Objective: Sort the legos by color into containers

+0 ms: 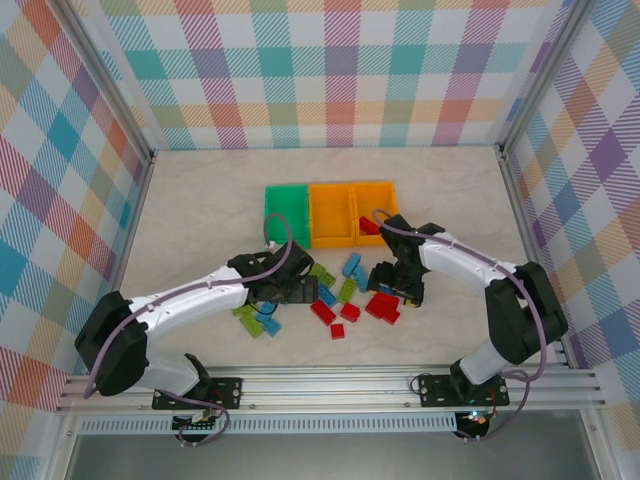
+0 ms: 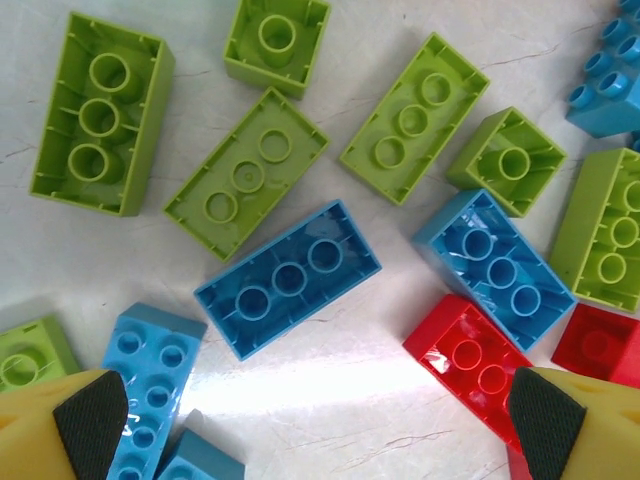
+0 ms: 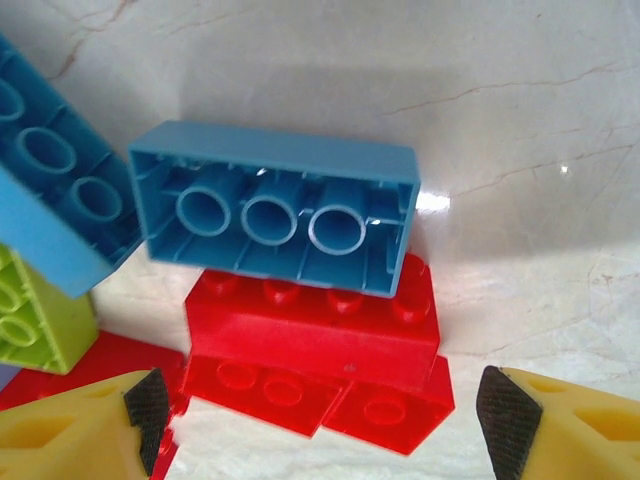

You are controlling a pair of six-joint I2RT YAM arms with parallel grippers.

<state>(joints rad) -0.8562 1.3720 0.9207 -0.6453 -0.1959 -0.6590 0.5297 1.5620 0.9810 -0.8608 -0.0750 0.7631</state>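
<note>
Near the centre of the worktop [image 1: 200,200], the released right gripper [image 3: 325,415] hung above a blue brick [image 3: 275,205] atop red bricks [image 3: 320,335], risking a mixed-colour grasp.

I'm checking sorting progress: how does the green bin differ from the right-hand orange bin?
The green bin sits at the left end of the row; the right orange bin at the right end. The green bin looks empty, while the right orange bin holds a red brick. Both are open-top rectangles of matching size.
</note>
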